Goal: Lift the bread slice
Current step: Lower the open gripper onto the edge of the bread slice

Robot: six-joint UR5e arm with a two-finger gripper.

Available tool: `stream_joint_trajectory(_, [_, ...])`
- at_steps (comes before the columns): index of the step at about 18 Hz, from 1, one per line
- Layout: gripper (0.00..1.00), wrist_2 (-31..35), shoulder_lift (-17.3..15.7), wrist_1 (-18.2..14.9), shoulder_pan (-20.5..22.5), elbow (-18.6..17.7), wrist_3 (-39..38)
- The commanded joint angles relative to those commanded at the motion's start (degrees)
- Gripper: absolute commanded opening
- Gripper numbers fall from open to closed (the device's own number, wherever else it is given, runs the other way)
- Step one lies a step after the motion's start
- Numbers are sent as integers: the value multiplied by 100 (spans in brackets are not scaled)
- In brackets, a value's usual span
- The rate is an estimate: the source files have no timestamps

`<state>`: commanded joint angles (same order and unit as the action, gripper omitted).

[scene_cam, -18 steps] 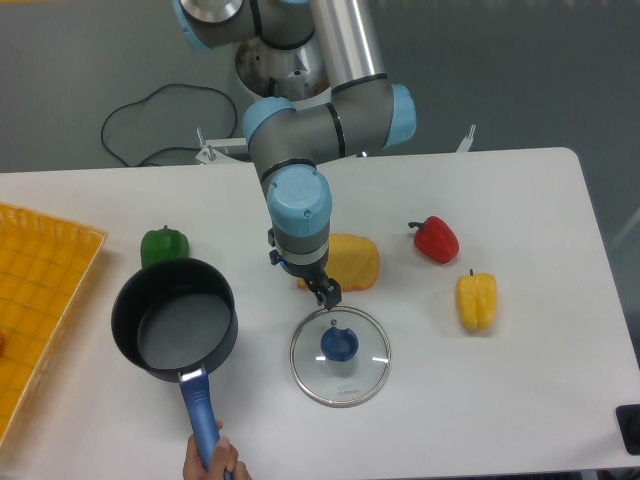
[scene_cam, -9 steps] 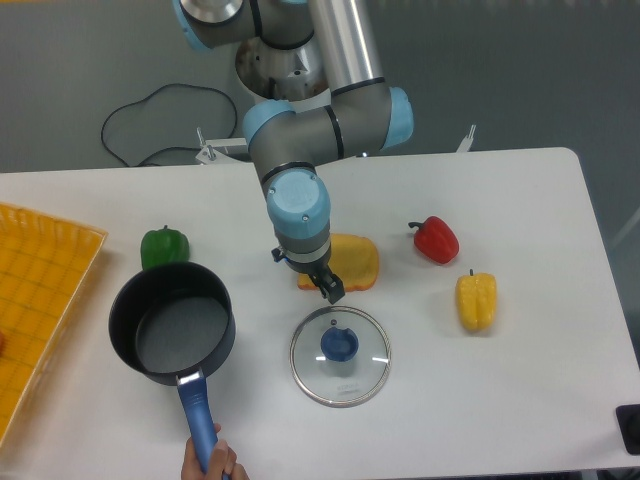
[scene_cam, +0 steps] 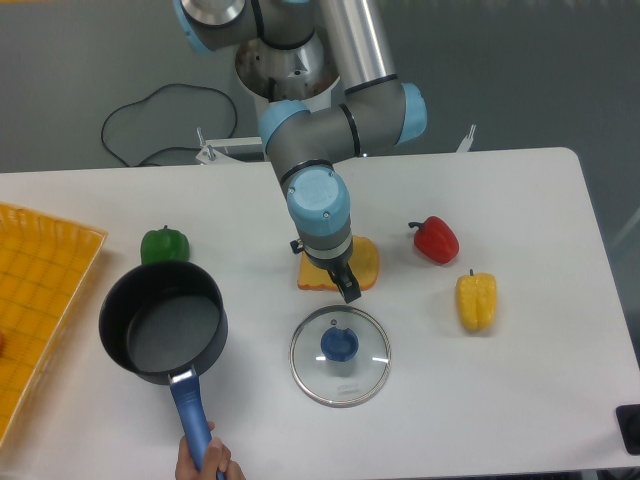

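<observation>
Fingers of a person's hand (scene_cam: 200,462) grip the blue handle of a black saucepan (scene_cam: 162,323) at the near edge of the white bench (scene_cam: 520,400). Right of it lies a glass lid (scene_cam: 340,355) with a blue knob. Just beyond the lid, the claw (scene_cam: 346,290) hangs over the bread slice (scene_cam: 366,262), which lies flat mid-bench, partly hidden; its jaws are wide open. Yellow pepper (scene_cam: 477,300), red pepper (scene_cam: 436,239) and green pepper (scene_cam: 164,245) sit around
</observation>
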<state>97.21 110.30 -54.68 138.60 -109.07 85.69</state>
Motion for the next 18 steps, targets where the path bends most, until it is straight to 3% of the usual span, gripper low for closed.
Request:
stream_joint_trajectory(8, [100, 9, -18, 45, -17, -255, 79])
stream_joint_trajectory(12, [100, 114, -18, 308, -35, -466, 97])
stream_joint_trajectory(18, [100, 132, 9, 361, -52, -466, 88])
